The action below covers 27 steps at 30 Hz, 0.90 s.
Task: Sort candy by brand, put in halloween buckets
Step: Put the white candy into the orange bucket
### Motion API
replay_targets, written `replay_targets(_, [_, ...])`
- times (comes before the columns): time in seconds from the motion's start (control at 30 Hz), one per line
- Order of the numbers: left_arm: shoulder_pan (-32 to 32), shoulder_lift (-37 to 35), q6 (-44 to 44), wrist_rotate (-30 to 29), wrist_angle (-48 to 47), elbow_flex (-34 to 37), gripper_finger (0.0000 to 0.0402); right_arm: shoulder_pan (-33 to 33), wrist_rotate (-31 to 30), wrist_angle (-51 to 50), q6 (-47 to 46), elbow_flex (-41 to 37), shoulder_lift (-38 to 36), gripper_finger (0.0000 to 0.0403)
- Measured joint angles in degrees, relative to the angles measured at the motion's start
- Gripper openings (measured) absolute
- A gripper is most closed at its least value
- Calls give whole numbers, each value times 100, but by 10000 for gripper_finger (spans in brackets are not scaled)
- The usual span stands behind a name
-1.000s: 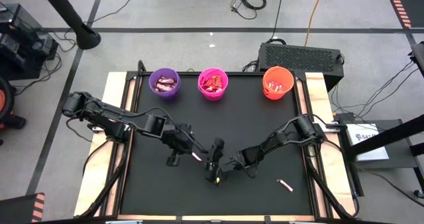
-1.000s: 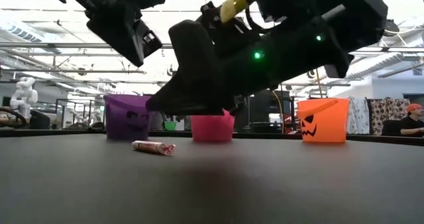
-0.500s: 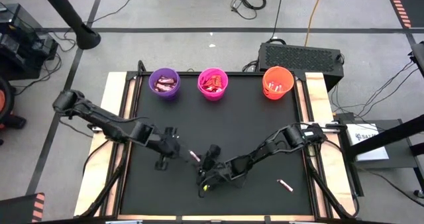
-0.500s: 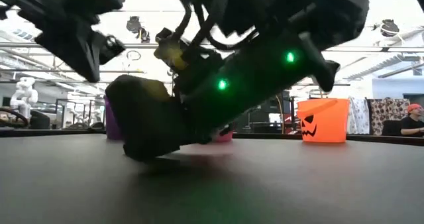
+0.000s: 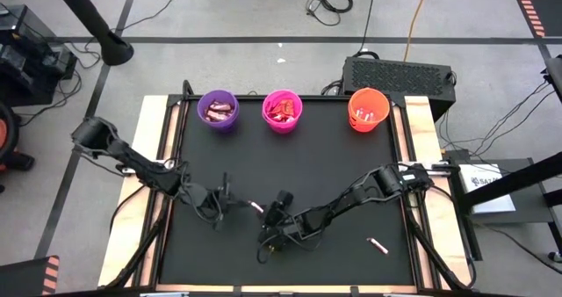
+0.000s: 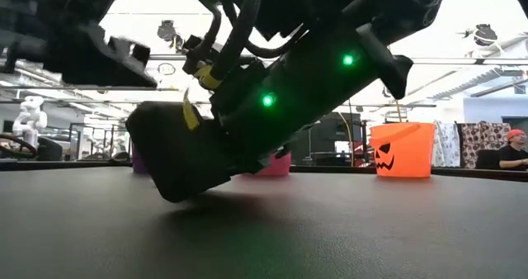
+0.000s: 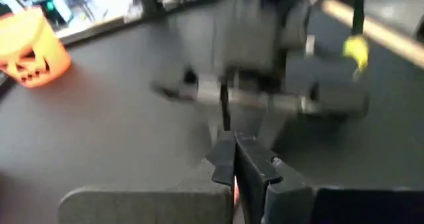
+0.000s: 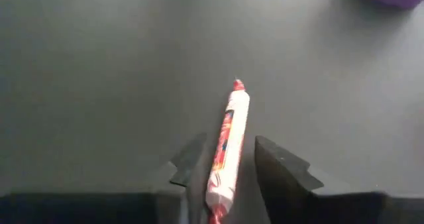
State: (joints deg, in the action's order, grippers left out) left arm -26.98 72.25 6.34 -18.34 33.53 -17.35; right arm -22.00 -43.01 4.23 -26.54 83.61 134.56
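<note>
A pale stick candy with red print [image 8: 226, 141] lies flat on the black table, also seen as a candy [image 5: 255, 207] from above. My right gripper [image 8: 225, 164] is open and low over it, one finger on either side of its near half. In the low view that right gripper [image 6: 181, 172] hides the candy. My left gripper [image 7: 233, 144] is shut, just left of the candy and pointing at the right gripper. The purple bucket [image 5: 218, 111], pink bucket [image 5: 282, 111] and orange bucket [image 5: 368, 109] stand along the far edge with candy inside.
Another small wrapped candy [image 5: 378, 245] lies near the table's right near corner. The orange bucket [image 6: 402, 149] shows in the low view, the pink bucket [image 6: 276, 165] half hidden behind my right arm. Wooden table edges [image 5: 154, 121] flank the black mat. A person sits far right in the room.
My left gripper has drawn back toward the table's left edge, away from the candy. My right gripper has moved toward the left and near edges and come down over the candy, which has stayed in place on the table.
</note>
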Motion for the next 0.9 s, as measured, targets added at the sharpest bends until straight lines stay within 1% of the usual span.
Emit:
replay_targets(0.13, [3,1,3,-217,15,114,10,2,-21,-92,279,2,-4,60])
replay_targets(0.2, [0,3,3,-228,26,128,11,2,-24,-208,417,-7,-89,35])
replay_targets(0.3, [0,2,2,-224,39,132,11,30,-16,-642,588,-24,-298,12])
replay_targets(0.37, [0,2,1,-222,23,132,12,50,-46,-1191,630,-52,-580,11])
replay_targets(0.43, [0,2,-1,-216,-11,132,12,109,-62,-1597,605,-31,-917,20])
replay_targets(0.57, [0,2,-1,-211,-36,132,13,312,-177,-3099,199,-21,-1776,43])
replay_targets(0.63, [0,2,-3,-206,-39,132,13,455,-162,-3993,-91,-26,-2193,48])
replay_targets(0.8, [0,2,-6,-209,-43,132,13,1009,-232,-5930,-905,-20,-3216,45])
replay_targets(0.9, [0,2,-8,-209,-42,132,13,1471,-324,-6998,-1193,-20,-3601,44])
